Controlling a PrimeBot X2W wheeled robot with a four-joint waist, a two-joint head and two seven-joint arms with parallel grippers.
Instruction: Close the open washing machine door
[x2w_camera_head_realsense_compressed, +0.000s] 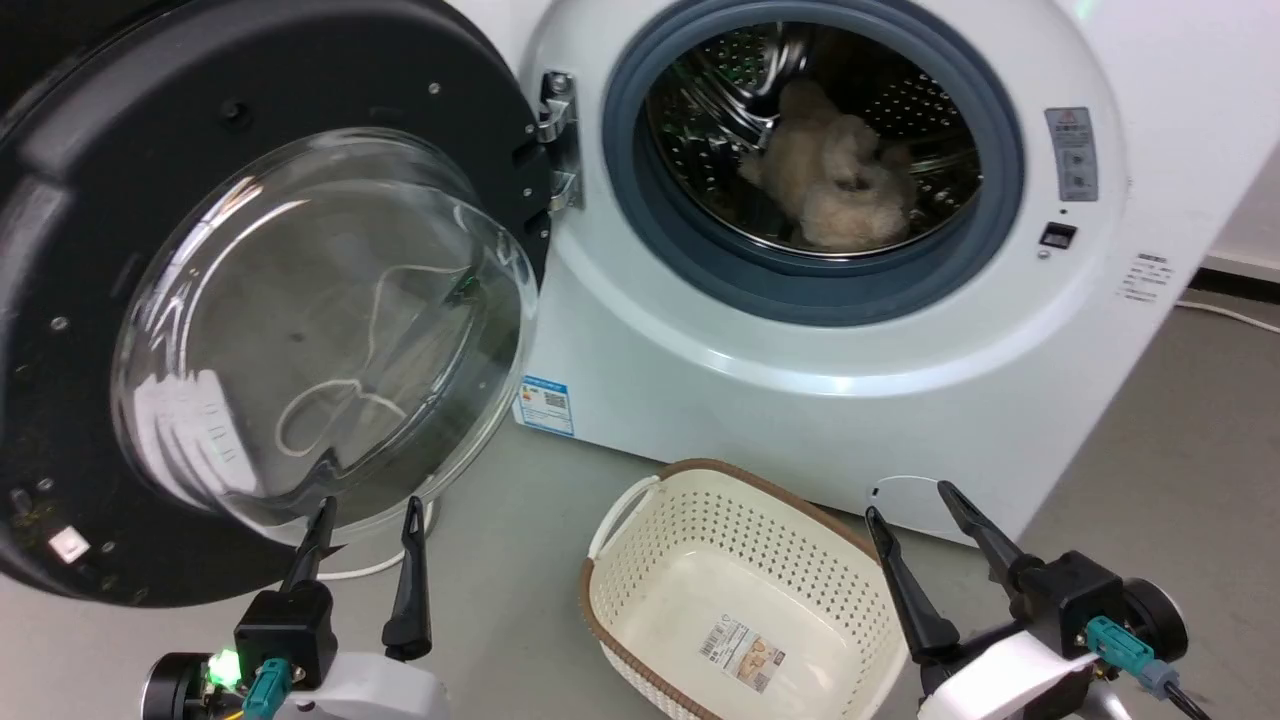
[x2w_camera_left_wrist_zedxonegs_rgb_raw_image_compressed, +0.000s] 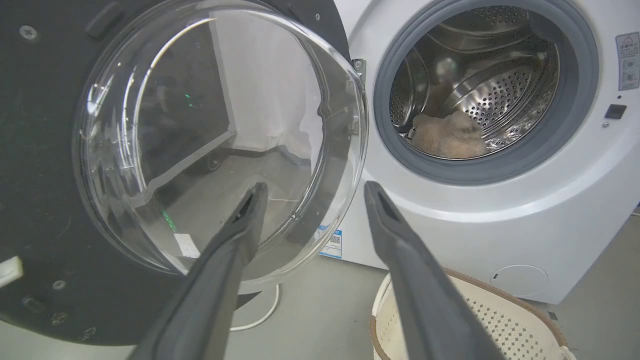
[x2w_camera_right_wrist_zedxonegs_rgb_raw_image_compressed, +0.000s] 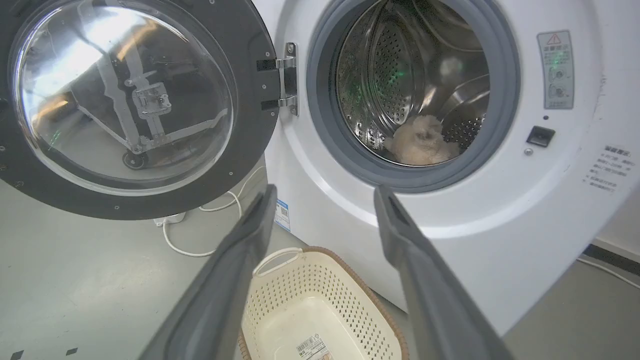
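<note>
Gaping wide and empty, left fingers (x2w_camera_head_realsense_compressed: 408, 580) near the washing machine door (x2w_camera_head_realsense_compressed: 90, 150); right fingers (x2w_camera_head_realsense_compressed: 900, 585) likewise wide, beside the basket (x2w_camera_head_realsense_compressed: 720, 520)

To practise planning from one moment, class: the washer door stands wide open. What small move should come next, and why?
Probably carry the left gripper, fingers open and empty, leftward round the free edge of the washing machine door. The door swings from the hinge on its right, and its inner glass side faces the robot, so a push must come from behind.
</note>
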